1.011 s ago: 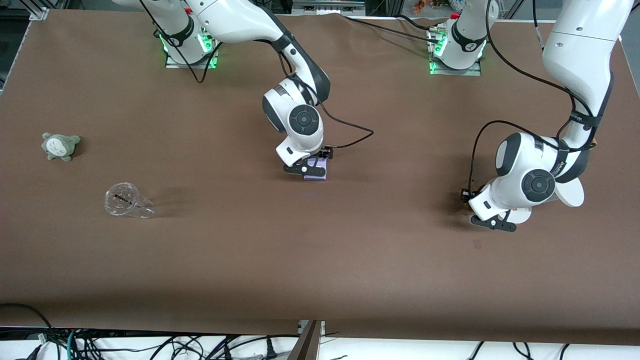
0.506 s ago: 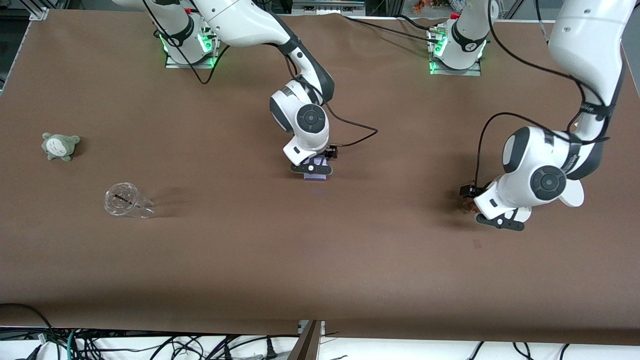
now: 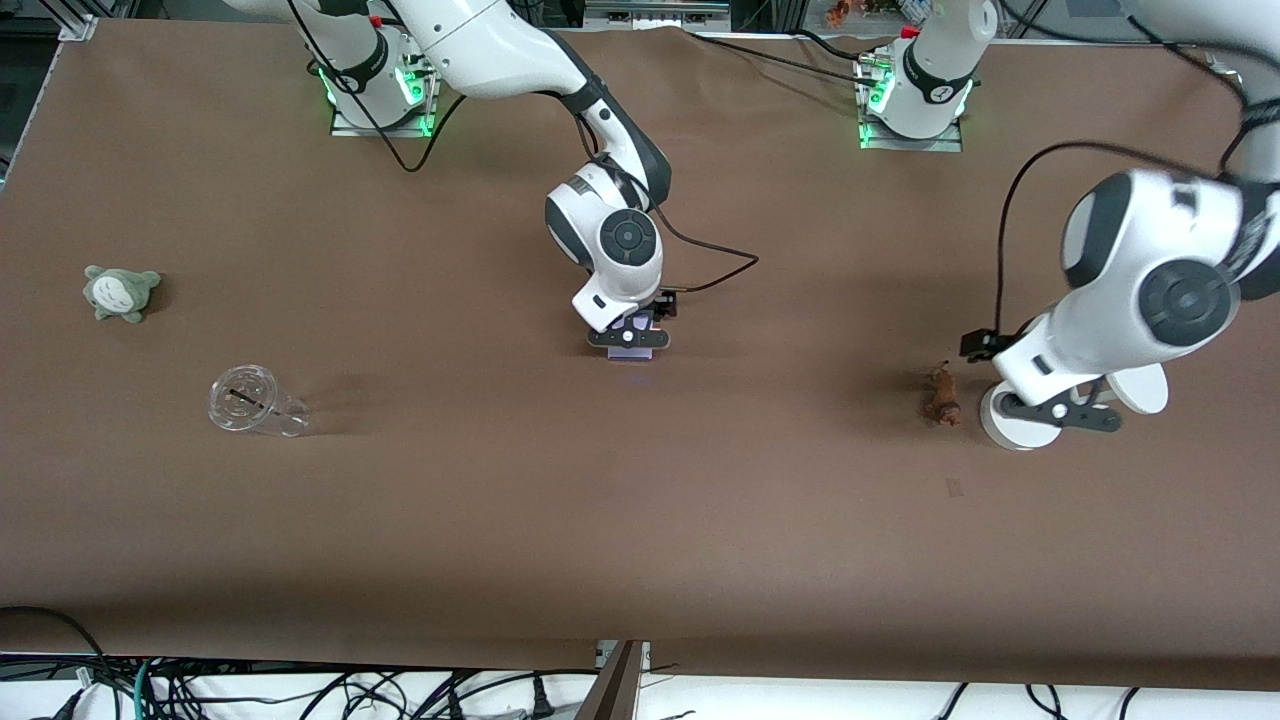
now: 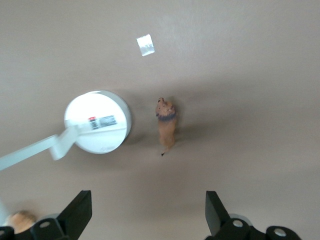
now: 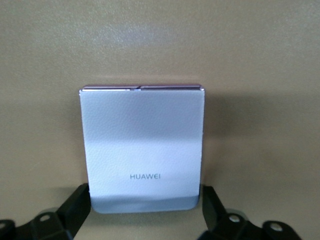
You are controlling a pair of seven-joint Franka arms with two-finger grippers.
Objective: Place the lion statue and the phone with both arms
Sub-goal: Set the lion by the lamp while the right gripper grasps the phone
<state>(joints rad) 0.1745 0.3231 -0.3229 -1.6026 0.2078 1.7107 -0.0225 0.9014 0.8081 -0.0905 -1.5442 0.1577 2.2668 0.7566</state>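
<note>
Brown table cover [image 3: 640, 520] all round, and a quick update. My left claw [image 3: 1060, 412] has let go of the lion statue [image 3: 940, 397] and come up. It now hangs wide open and empty over the round base of the white stand [image 3: 1010, 430]. In the front view the lion lies on the cloth just beside that base, at its 9 o'clock, toward the right arm's end of the table. So I'd call that half done.

My right claw [image 3: 628, 340] is down low around the phone [image 5: 142, 145], near the table's middle. I honestly can't tell whether it's gripping the phone or has already released it. Lifting away is what I'd guess remains.
</note>
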